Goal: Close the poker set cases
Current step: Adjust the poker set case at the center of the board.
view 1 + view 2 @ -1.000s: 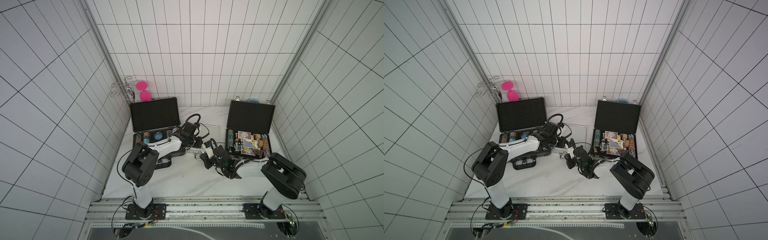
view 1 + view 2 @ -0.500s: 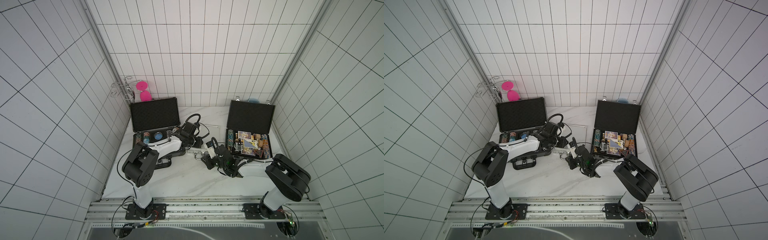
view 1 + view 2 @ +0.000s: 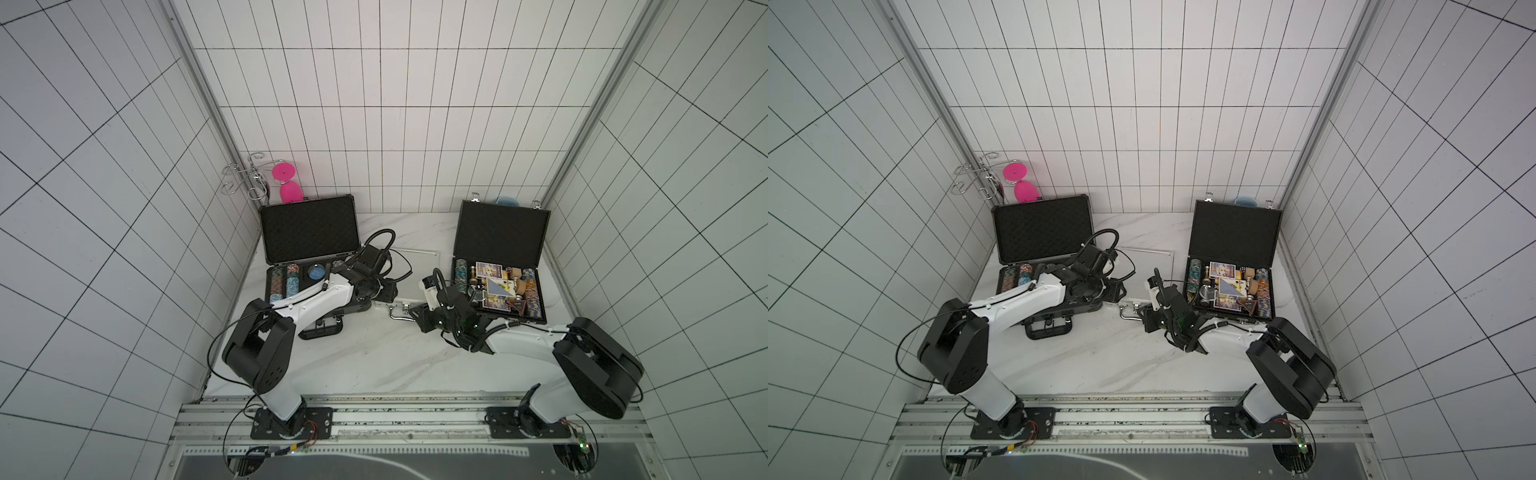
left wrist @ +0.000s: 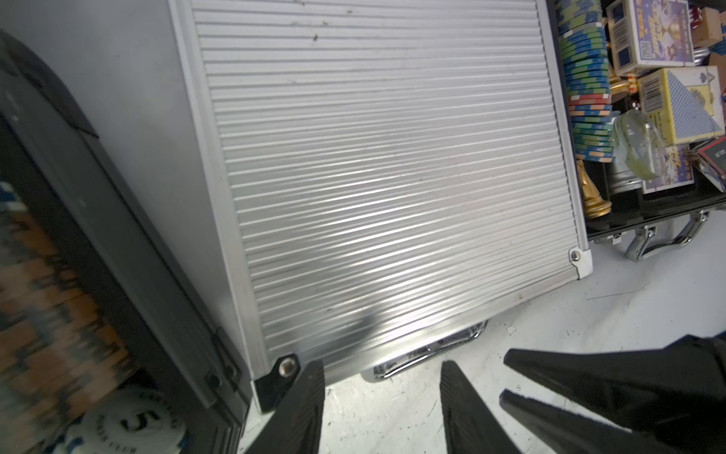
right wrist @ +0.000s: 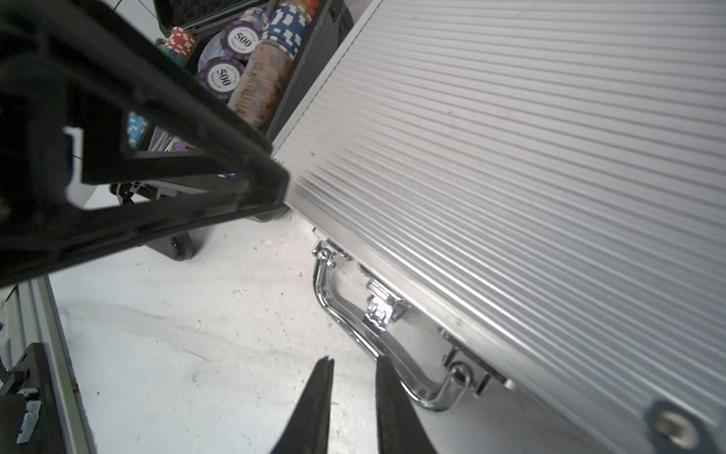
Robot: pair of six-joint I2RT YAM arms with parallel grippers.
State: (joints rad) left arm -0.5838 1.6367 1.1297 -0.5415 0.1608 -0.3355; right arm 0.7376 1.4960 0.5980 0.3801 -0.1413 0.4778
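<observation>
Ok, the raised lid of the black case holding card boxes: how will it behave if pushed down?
The foam-lined black lid looks stiff and framed, so it should swing as one piece. The blue-and-yellow card boxes lie piled askew among the striped chip stacks, so it may stop short. That load probably keeps the base from sliding.

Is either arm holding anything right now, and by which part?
Nothing is held. Both the left gripper and the right gripper have empty, parted fingers near the closed silver case.
</observation>
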